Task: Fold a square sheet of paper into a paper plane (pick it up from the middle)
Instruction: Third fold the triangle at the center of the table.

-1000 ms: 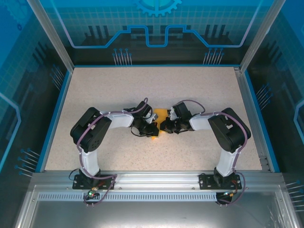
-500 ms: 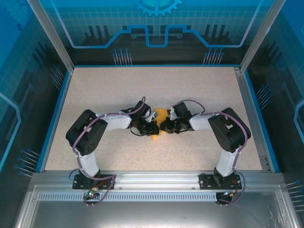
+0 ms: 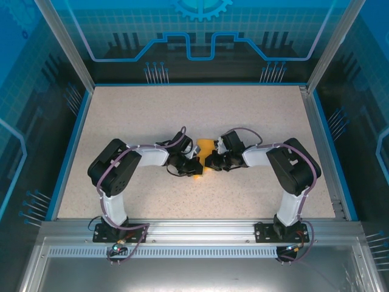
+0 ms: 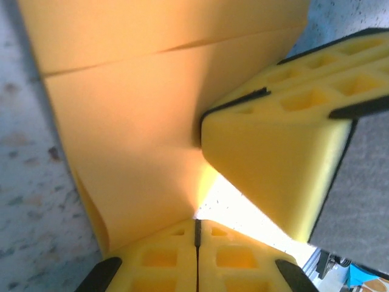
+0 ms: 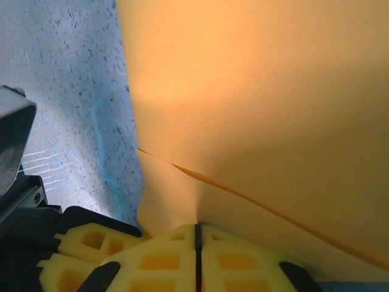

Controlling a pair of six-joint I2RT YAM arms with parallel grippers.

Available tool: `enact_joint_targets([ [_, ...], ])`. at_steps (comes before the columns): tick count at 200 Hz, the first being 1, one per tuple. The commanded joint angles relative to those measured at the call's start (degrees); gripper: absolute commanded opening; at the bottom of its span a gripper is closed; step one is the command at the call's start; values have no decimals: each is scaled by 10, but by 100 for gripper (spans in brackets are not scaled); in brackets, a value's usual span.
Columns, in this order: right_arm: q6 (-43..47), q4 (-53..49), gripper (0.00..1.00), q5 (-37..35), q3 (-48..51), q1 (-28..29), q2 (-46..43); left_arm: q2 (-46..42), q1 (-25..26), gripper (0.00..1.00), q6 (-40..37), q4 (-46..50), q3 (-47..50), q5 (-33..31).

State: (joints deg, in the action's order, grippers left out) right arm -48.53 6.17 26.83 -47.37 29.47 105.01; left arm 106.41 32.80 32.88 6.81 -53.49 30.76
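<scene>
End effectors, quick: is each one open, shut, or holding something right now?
Left end effector: closed, pinching the orange paper.
Right end effector: closed, pinching the same orange paper.

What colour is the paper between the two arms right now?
Plain orange-yellow. The folded paper shows best in the right wrist view.

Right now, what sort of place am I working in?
Probably a robot test cell or demo booth: a speckled table fenced by aluminium posts, blue circuit-print panels around it, and an arm-mounting rail at the near edge.
</scene>
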Motion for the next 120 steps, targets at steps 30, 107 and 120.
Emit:
enact_joint_targets([
  [30,17,-60,9,-35,-2,-7,11,-26,-1,8,-11,62,25,-14],
  [107,18,-62,9,-34,-2,-8,12,-53,-5,8,1,90,55,-36],
  [120,19,-62,9,-33,-3,-8,12,-63,-8,7,3,91,62,-39],
])
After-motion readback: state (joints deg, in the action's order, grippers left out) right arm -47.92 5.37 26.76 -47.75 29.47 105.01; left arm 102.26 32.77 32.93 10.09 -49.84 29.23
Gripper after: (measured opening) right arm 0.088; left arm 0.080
